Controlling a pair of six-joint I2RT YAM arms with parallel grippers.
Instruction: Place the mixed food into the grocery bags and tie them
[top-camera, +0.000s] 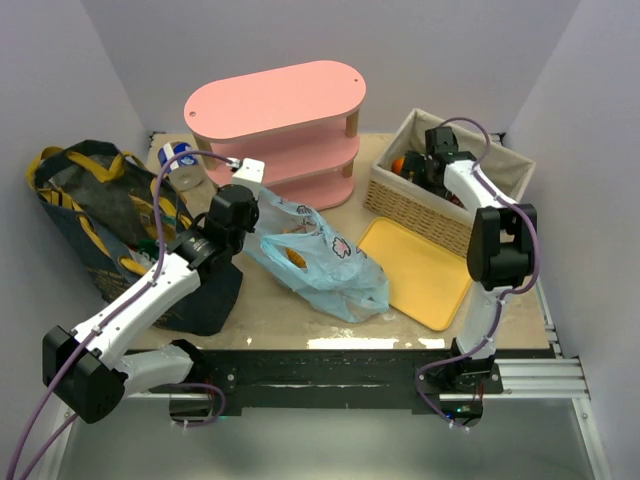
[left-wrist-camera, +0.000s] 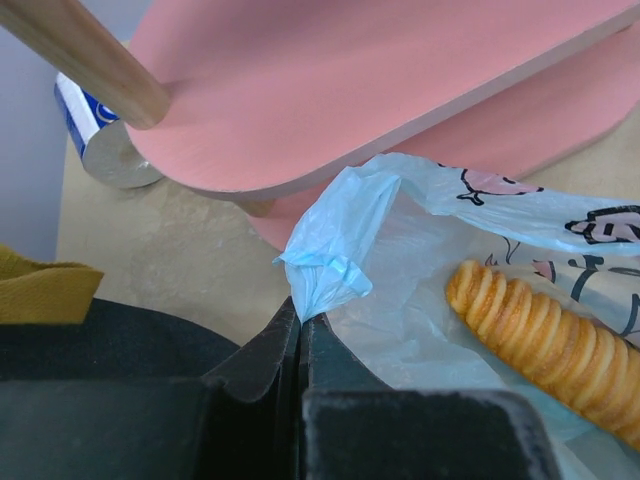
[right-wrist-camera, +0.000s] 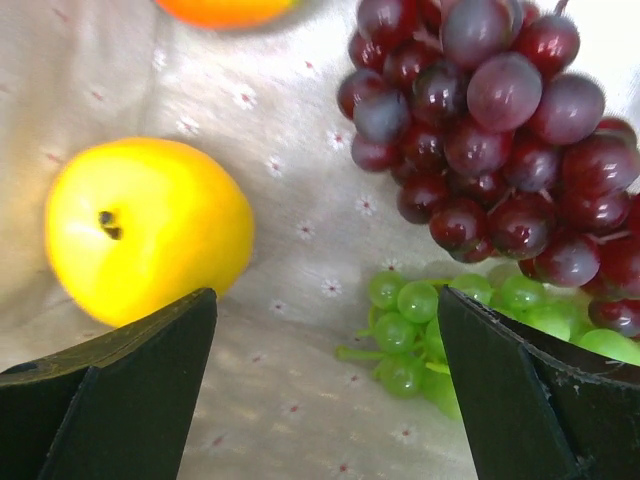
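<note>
My left gripper (left-wrist-camera: 300, 316) is shut on a bunched edge of the light-blue plastic bag (left-wrist-camera: 400, 240), which lies on the table (top-camera: 270, 310) in front of the pink shelf. The long orange ridged bread (left-wrist-camera: 545, 340) rests inside this bag (top-camera: 320, 262). The navy tote (top-camera: 95, 215) with yellow handles stands at the left, and the water bottle (top-camera: 180, 160) is behind it. My right gripper (right-wrist-camera: 325, 300) is open inside the wicker basket (top-camera: 400, 200), low over its cloth lining. Dark grapes (right-wrist-camera: 490, 120) lie ahead to its right, and a yellow fruit (right-wrist-camera: 145, 225) to its left.
A pink three-tier shelf (top-camera: 275, 120) stands at the back centre. A yellow tray (top-camera: 415, 270) lies in front of the basket. Green grapes (right-wrist-camera: 420, 330) sit by my right finger, and an orange fruit (right-wrist-camera: 225, 8) shows at the far edge of the lining.
</note>
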